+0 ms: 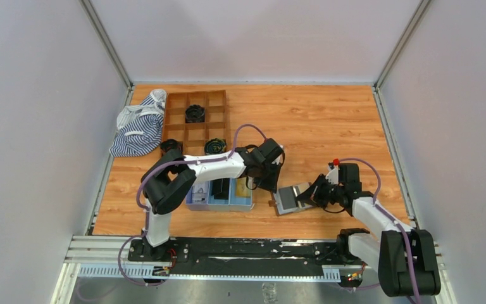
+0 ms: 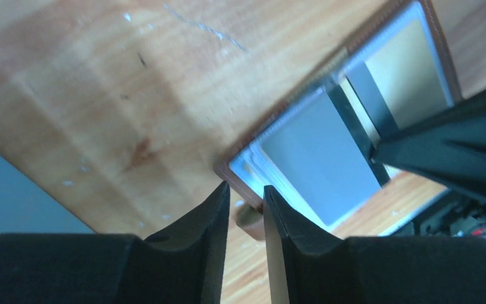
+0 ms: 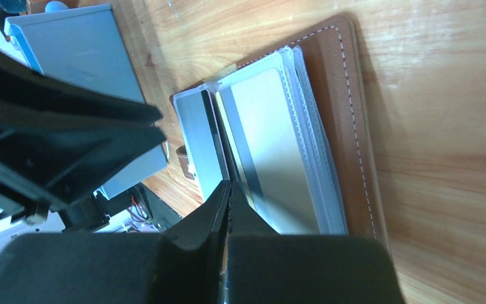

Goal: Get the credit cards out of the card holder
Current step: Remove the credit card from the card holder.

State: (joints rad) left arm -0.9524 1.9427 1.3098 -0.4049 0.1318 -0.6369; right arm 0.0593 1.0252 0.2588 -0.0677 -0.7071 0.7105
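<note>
The card holder (image 1: 290, 200) lies open and flat on the wooden table (image 1: 329, 120), just right of the blue tray (image 1: 218, 204) and between the two grippers. Its brown leather cover faces down and its clear sleeve pages face up. A beige card (image 3: 272, 158) with a dark stripe along one edge sits in the sleeve beside the fold.

The right gripper (image 3: 226, 185) comes in from the holder's right side. Its fingers are pressed together, with the tips down at the fold, right against the card's striped edge. Whether a thin edge is caught between them cannot be told.

The left gripper (image 2: 245, 189) hangs over the holder's left edge, near the corner where a small brown strap (image 2: 251, 218) sticks out. Its fingers stand only a narrow slit apart, with nothing between them — the strap and the wood show through the gap.

Farther back on the left stands a wooden grid box (image 1: 174, 117) with black round parts in three of its cells, and a striped cloth (image 1: 138, 126) lies bunched against its left side.
</note>
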